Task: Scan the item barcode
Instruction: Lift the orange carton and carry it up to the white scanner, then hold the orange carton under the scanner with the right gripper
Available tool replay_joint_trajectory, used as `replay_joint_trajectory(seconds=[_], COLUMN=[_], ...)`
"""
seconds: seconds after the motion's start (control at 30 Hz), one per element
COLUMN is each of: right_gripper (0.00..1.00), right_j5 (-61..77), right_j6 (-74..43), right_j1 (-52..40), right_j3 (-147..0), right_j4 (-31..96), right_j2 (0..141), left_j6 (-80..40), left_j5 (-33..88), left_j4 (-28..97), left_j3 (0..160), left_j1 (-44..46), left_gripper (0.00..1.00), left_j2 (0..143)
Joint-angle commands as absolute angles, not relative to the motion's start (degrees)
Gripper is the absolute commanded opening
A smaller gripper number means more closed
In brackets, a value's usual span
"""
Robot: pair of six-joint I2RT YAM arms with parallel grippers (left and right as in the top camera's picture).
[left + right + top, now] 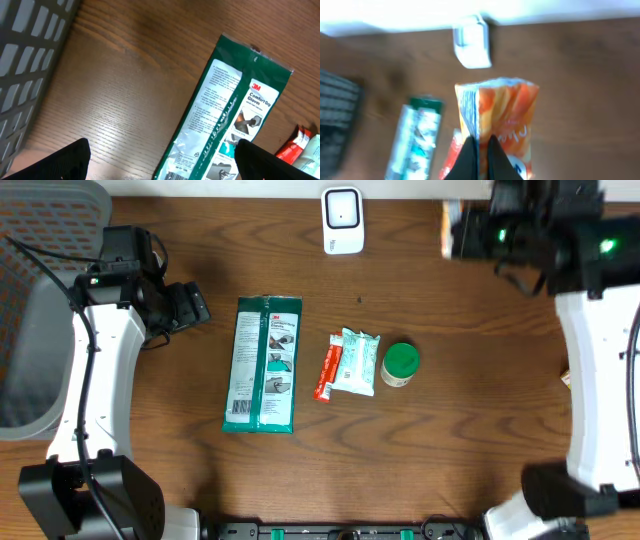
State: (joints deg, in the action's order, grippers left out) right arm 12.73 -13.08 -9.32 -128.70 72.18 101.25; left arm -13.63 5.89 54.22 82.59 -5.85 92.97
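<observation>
Three views split the scene between them. Only the right wrist camera shows the grip: the right gripper (481, 146) is clenched on the near end of an orange pouch (502, 115), its dark fingers (469, 160) pinching one side fold. That view is blurred, so only a little print and no barcode can be made out.

From overhead the same pouch is only a pale and orange sliver at the far edge of the table (480, 430), largely hidden under the right arm and some way right of the white scanner (342, 220).

Seen from the wrist, the pouch's long axis runs straight out from the fingers, with its crimped end pointing at the far table edge, a little right of the scanner.

The left wrist camera shows the left gripper (161, 160) spread wide and holding nothing, over bare wood between the grey basket (25, 60) and the green glove packet (225, 125).

Overhead alone shows the whole row: red sachet (326, 372), teal packet (358, 362) and green-lidded jar (401, 364).
</observation>
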Motion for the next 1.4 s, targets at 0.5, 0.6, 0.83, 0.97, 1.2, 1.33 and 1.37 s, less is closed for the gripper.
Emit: replay_joint_trajectory(seconds=[0.5,0.6,0.83,0.97,1.2,1.33,1.37], right_gripper=[0.01,0.01,0.01,0.01,0.01,0.01,0.01], right_j5=[41.60,45.01,47.48,46.41,46.63,48.90,49.67], right_j6=[-30.68,-35.55,-43.86,-45.10,-45.21,-45.84,-46.11], right_j1=[-11.31,-11.18,-11.31,-11.29,-10.96,-10.22,-9.98], right_j3=[-154.76,-154.74,-154.76,-154.41,-154.41,-154.50,-154.50], right_j4=[44.71,36.62,21.21,19.51,19.90,20.43,20.43], right_j2=[143.81,149.80,159.48,160.46,160.44,160.09,159.68], left_j6=[-13.30,-13.30,-13.30,-13.30,-13.30,-13.30,-13.30], left_j5=[5.80,5.80,5.80,5.80,5.80,5.80,5.80], left_j4=[54.57,54.57,54.57,54.57,54.54,54.57,54.57], left_j3=[82.74,82.74,82.74,82.74,82.74,82.72,82.74], left_j1=[-6.09,-6.09,-6.09,-6.09,-6.09,-6.09,-6.09], left_gripper=[0.92,0.92,0.93,0.93,0.92,0.92,0.93], left_j2=[93.23,93.23,93.23,93.23,93.23,93.23,93.23])
